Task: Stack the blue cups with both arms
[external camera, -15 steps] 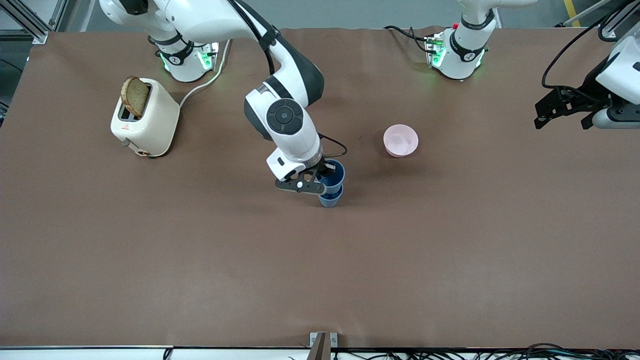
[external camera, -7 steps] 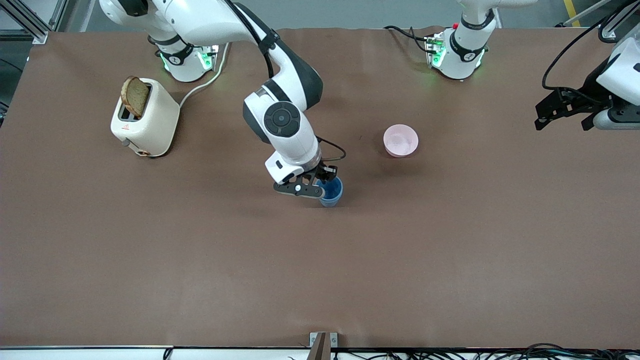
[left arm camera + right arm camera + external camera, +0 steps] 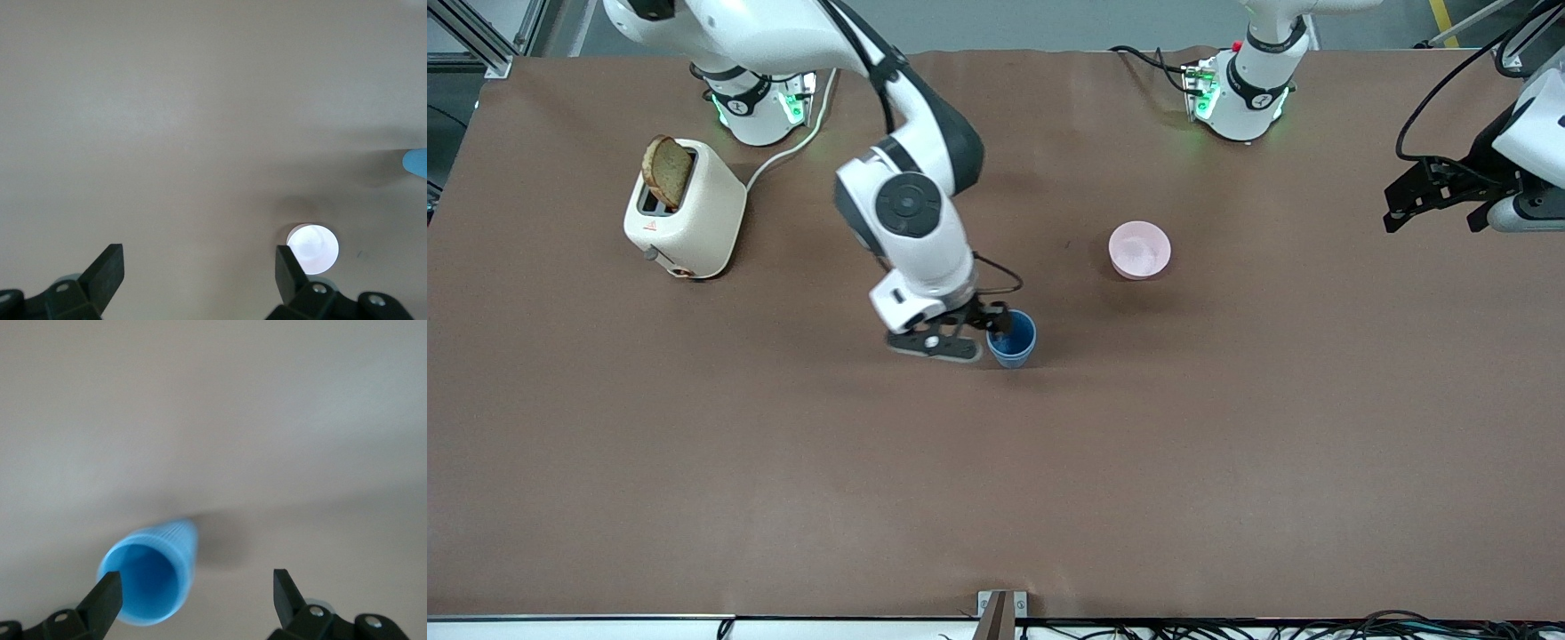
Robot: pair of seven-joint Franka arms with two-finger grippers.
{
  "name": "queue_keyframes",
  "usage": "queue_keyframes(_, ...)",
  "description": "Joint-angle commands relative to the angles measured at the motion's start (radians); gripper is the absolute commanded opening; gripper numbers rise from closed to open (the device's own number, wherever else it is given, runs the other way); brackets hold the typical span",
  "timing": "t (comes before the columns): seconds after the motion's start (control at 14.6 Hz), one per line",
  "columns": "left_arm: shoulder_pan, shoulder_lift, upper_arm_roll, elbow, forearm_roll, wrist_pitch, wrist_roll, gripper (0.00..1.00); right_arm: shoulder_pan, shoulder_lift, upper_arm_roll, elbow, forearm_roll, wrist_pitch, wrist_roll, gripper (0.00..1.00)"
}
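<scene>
The blue cups [image 3: 1012, 340] stand nested as one upright stack near the table's middle; I cannot tell the two apart. My right gripper [image 3: 971, 336] hangs higher than the stack and a little to its side, toward the right arm's end, open and empty. In the right wrist view the stack [image 3: 150, 577] lies close to one fingertip [image 3: 107, 590], and the gripper [image 3: 195, 593] holds nothing. My left gripper [image 3: 1432, 200] waits high over the left arm's end of the table, open and empty [image 3: 199, 267]. A blue edge of the stack [image 3: 415, 162] shows in the left wrist view.
A pink bowl [image 3: 1139, 250] sits farther from the camera than the stack, toward the left arm's end; it also shows in the left wrist view [image 3: 312, 249]. A cream toaster [image 3: 685, 209] with a bread slice stands near the right arm's base.
The right gripper lowered the upper blue cup fully into the lower one, let go and moved off toward the right arm's end. The left arm barely moved.
</scene>
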Motion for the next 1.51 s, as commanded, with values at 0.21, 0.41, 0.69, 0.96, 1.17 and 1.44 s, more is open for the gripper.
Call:
queue_keyframes(0.21,0.004,-0.012,0.002,-0.008,0.016,0.002,0.011,1.00,-0.221,-0.333,-0.072,-0.045,-0.063,-0.407,-0.184,1.00)
queue_keyframes(0.41,0.006,0.002,0.004,0.015,0.016,0.002,0.018,1.00,-0.367,-0.420,-0.072,-0.047,-0.058,-0.510,-0.359,1.00)
queue_keyframes(0.69,0.006,0.008,0.004,0.031,0.017,0.002,0.018,1.00,-0.583,-0.468,-0.028,-0.056,-0.053,-0.569,-0.588,1.00)
queue_keyframes(0.96,0.004,0.013,0.004,0.043,0.017,0.002,0.015,1.00,-0.735,-0.566,0.146,-0.189,-0.063,-0.497,-0.597,1.00)
queue_keyframes(1.17,0.004,0.013,0.004,0.043,0.017,0.002,0.012,1.00,-0.732,-0.562,0.137,-0.173,-0.064,-0.503,-0.643,1.00)
queue_keyframes(1.44,0.004,0.013,0.004,0.043,0.016,0.002,0.012,1.00,-0.731,-0.562,0.140,-0.166,-0.066,-0.521,-0.665,1.00)
